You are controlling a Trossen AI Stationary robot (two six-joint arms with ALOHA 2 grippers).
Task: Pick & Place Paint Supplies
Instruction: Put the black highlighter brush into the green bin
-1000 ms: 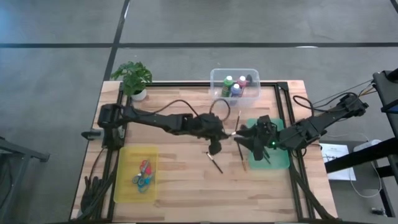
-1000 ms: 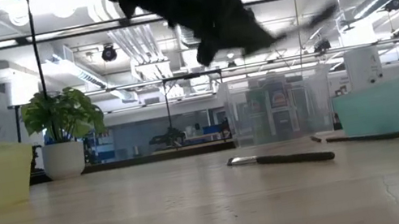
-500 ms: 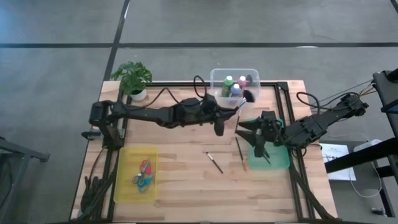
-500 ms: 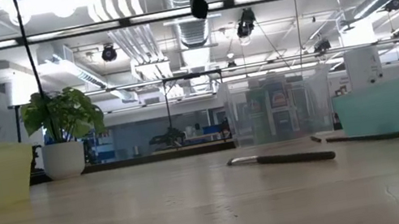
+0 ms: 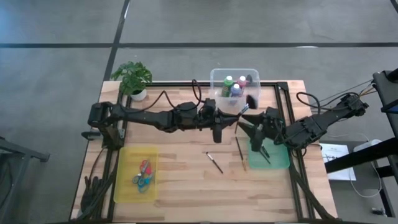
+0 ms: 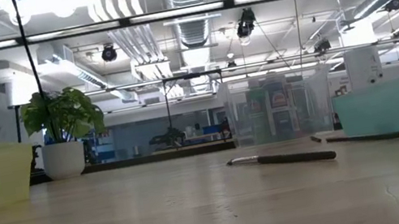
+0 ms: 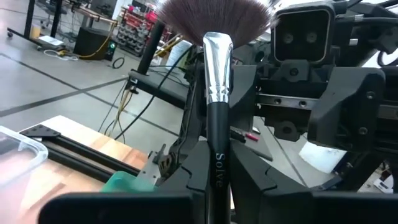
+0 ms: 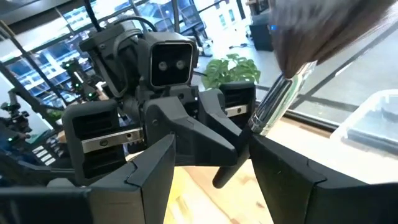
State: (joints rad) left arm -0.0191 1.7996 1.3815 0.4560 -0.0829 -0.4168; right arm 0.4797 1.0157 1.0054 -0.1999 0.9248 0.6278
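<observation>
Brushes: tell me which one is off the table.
The big fan-bristled brush, clamped upright in the left gripper facing the right gripper. The thin brush mid-table and the longer brush beside the green tray lie flat.

An industrial lab: exposed ceiling ducts, strip lights, equipment racks.

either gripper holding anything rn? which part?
Left gripper holds a fan-bristle brush by its black handle, bristles pointing away. Right gripper faces it with open fingers, holding nothing.

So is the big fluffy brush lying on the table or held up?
Held up: the left claw is shut on the brush, bristles uppermost.
</observation>
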